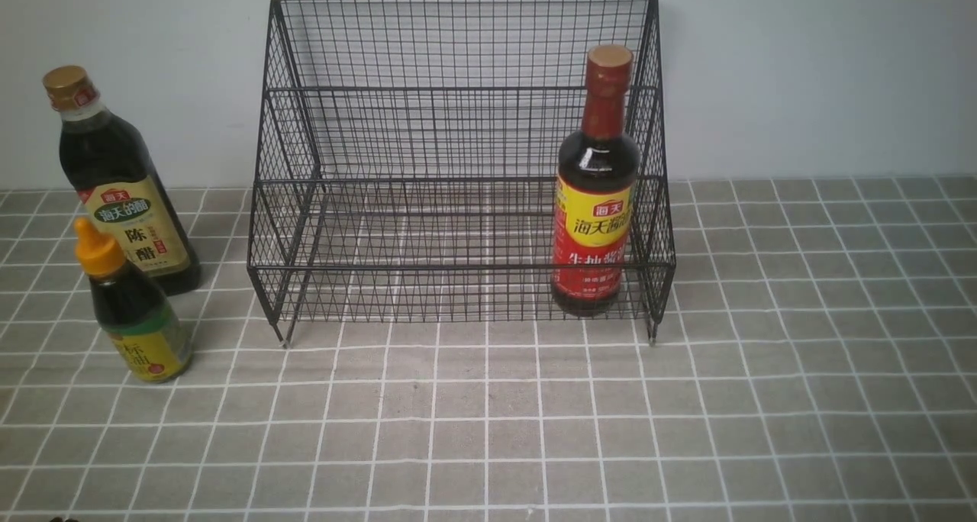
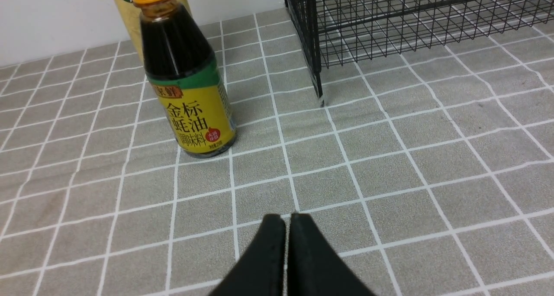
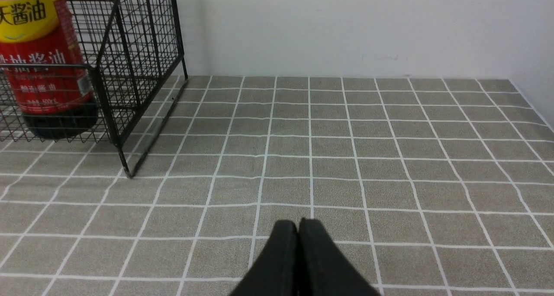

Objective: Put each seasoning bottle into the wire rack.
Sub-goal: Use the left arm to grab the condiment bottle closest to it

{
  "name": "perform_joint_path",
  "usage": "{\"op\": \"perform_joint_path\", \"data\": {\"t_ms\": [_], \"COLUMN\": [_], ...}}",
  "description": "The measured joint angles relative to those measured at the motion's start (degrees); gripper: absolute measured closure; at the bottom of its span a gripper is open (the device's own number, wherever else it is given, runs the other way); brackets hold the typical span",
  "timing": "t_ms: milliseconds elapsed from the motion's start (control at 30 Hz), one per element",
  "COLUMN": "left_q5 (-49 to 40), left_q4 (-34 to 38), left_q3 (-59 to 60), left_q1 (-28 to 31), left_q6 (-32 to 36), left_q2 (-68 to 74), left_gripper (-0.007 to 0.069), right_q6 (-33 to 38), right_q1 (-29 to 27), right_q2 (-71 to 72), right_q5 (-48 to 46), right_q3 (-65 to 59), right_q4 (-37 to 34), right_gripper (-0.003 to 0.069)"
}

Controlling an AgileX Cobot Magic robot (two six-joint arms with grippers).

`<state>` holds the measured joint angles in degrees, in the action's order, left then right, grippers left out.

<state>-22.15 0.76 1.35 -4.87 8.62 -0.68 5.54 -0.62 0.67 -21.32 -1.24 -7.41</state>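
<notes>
Left gripper (image 2: 288,221) and right gripper (image 3: 298,227), black tapered fingers pressed together on nothing, hang above a counter (image 1: 488,430) covered in grey cloth gridded in white.

The wire rack (image 1: 458,125), black mesh with stepped tiers and sloping sides, stands on short legs at the counter's back edge, by the wall. The tall red-neck bottle (image 1: 595,201), glossy and dark-filled with a red-yellow label, stands upright at the right end of the rack's lower tier, well apart from the right gripper. The tall gold-cap bottle (image 1: 122,194) stands near the back-left corner, outside the rack. The short orange-cap bottle (image 1: 137,316), with its pointed top and yellow-green label, stands just in front of it, ahead of the left gripper and apart from it.
</notes>
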Motion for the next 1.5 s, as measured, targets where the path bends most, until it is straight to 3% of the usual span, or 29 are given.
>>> {"op": "perform_joint_path", "data": {"t_ms": [800, 1167, 1400, 1500], "left_q5": [1.0, 27.4, 50.7, 53.1], "left_q4": [-0.8, 4.9, 6.6, 8.3], "left_q3": [0.1, 0.4, 0.3, -0.4], "left_q1": [0.0, 0.0, 0.0, 0.0], "left_q6": [0.6, -4.0, -4.7, -4.7], "left_q2": [0.0, 0.0, 2.5, 9.0], "left_gripper": [0.0631, 0.0631, 0.0631, 0.0631], "right_q6": [0.6, 0.7, 0.7, 0.7], "right_q1": [0.0, 0.0, 0.0, 0.0], "right_q2": [0.0, 0.0, 0.0, 0.0], "right_q5": [0.0, 0.0, 0.0, 0.0], "right_q3": [0.0, 0.0, 0.0, 0.0], "right_q4": [0.0, 0.0, 0.0, 0.0], "right_gripper": [0.0672, 0.0672, 0.0672, 0.0672]}}
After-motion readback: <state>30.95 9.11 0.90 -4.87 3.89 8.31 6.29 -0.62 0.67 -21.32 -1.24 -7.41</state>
